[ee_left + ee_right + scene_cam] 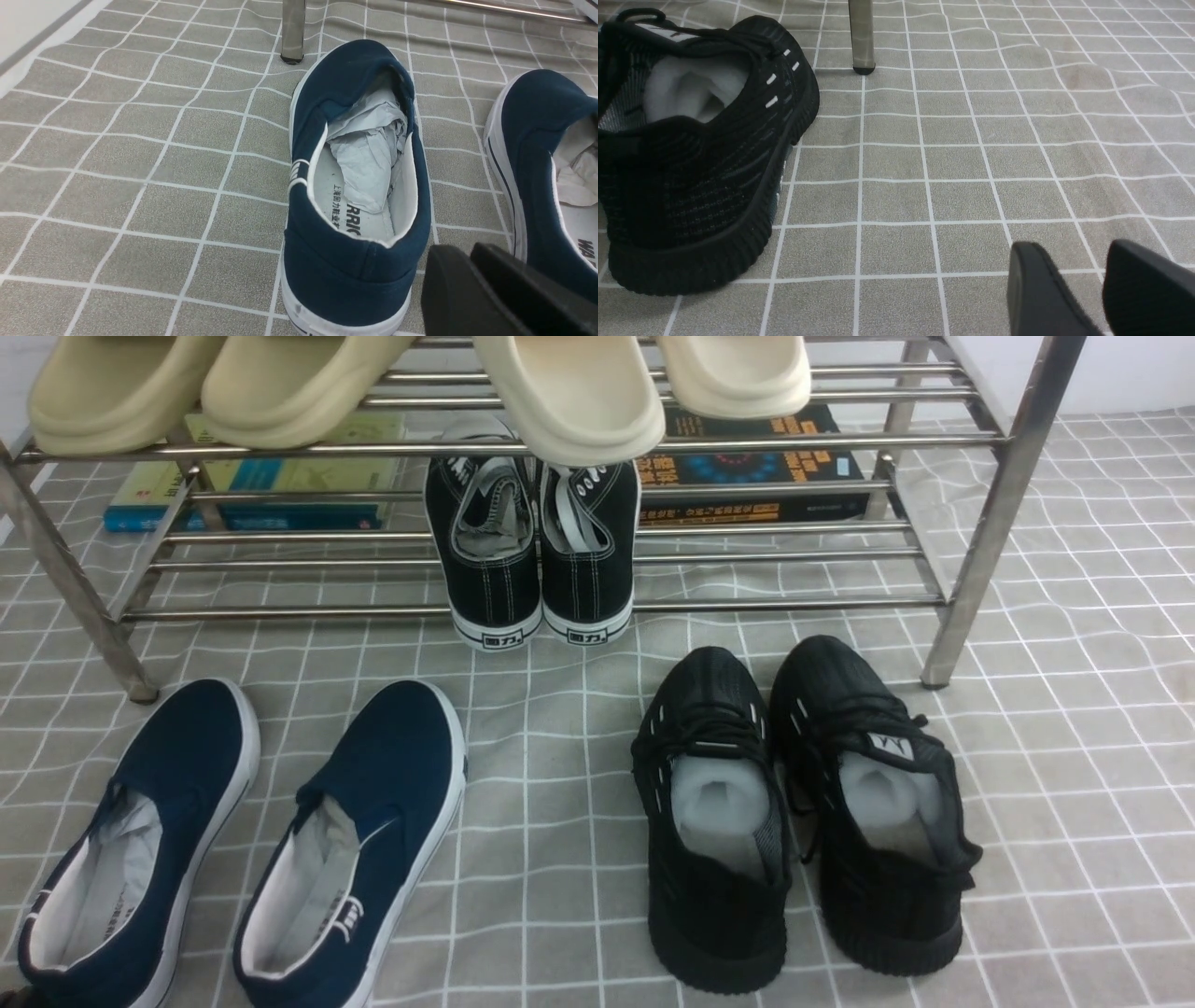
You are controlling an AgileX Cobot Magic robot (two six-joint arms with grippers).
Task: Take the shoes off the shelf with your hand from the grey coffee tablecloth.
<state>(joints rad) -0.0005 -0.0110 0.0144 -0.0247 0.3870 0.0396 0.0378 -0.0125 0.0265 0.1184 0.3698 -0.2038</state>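
Note:
The shoes, a navy slip-on pair with white soles, stand on the grey coffee tablecloth (560, 803) in front of the shelf (523, 448), toes toward it: one (140, 840) at the far left, the other (364, 831) beside it. Crumpled paper fills both. In the left wrist view my left gripper (467, 249) hovers just behind the gap between the heel of one shoe (345, 275) and the other shoe (537, 116), fingers together and holding nothing. My right gripper (1076, 252) stands open over bare cloth, apart from any shoe. Neither hand shows in the front view.
Black knit trainers (794, 803) sit on the cloth at right, one (700, 154) left of my right gripper. Black lace-up sneakers (532, 551) and books (747, 467) rest on the lower tier, beige slippers (579, 401) on the top. Shelf legs (293, 28) (861, 32) stand ahead.

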